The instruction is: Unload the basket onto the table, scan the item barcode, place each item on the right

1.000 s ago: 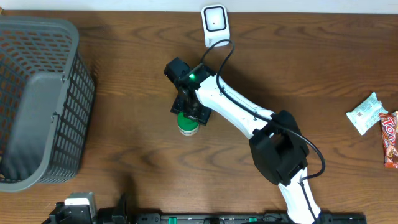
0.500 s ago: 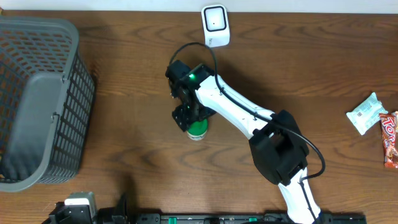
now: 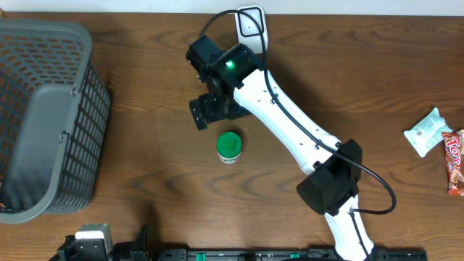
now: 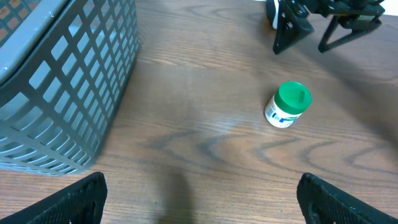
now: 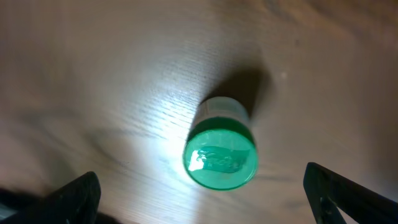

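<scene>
The small white bottle with a green screw cap [image 3: 230,147] stands upright and alone on the brown wooden table [image 3: 145,181], near the middle of the surface. A second ago the right gripper [image 3: 208,116] covered it from above and had it clamped. Half a second ago the bottle had shifted slightly toward the right edge with the fingers still around it. Now that claw has let go and pulled back toward the far edge, so a strip of bare wood shows between its dark fingers and the green cap. Its jaws are spread wide and empty. From the right wrist, the bottle [image 5: 221,152] sits in a bright patch of light between and beyond the two fingertips.

The left gripper [image 4: 205,199] is likewise wide open with nothing in it, at the near edge as before. Its camera looks across at the bottle [image 4: 287,104] and the right gripper [image 4: 314,34] beyond it.

Unchanged:
- the grey plastic lattice basket [image 3: 98,109] at the left edge
- the white barcode scanner [image 3: 250,22] at the far edge, now partly crossed by the right arm's cable
- the white-and-green packet [image 3: 428,132] and red-orange wrapper [image 3: 454,163] at the right edge
</scene>
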